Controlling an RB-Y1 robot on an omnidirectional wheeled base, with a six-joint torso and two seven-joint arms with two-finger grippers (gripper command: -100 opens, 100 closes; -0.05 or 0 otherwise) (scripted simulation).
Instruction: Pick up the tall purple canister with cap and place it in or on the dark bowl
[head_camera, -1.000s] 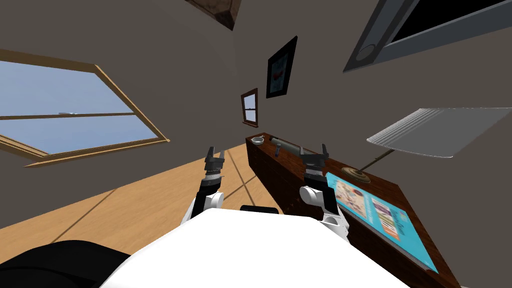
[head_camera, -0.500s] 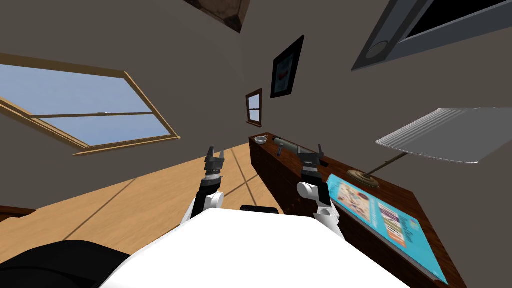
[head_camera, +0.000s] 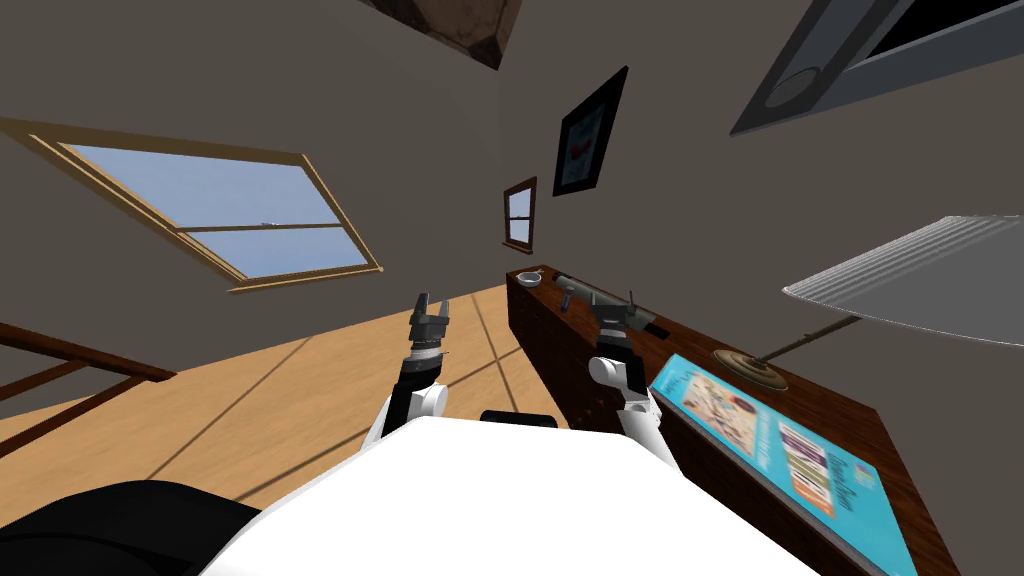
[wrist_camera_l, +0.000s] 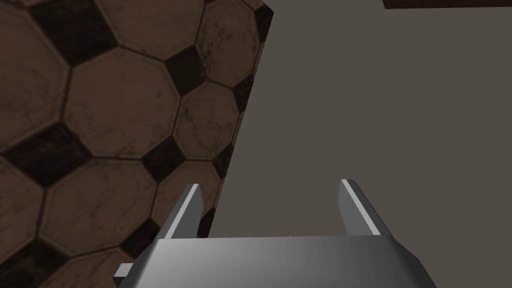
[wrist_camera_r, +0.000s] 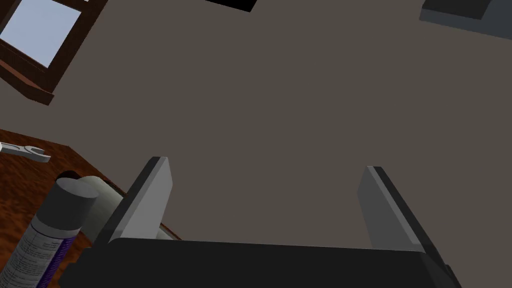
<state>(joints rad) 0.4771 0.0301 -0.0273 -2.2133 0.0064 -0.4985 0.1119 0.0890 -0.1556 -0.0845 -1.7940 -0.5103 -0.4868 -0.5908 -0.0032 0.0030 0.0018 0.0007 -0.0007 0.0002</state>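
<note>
Now I have the right gripper (wrist_camera_r: 266, 167) open above the bench (wrist_camera_r: 15, 200), and the purple canister (wrist_camera_r: 50, 225) stands just outside one of its fingers (wrist_camera_r: 150, 200), not between them, upright as far as I can tell. My left gripper (wrist_camera_l: 272, 185), also open, is well away.

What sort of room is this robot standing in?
Probably a living room or hallway in a house: a wood floor, a big window, a framed picture on the wall, and a long dark wooden sideboard bearing a lamp.
</note>
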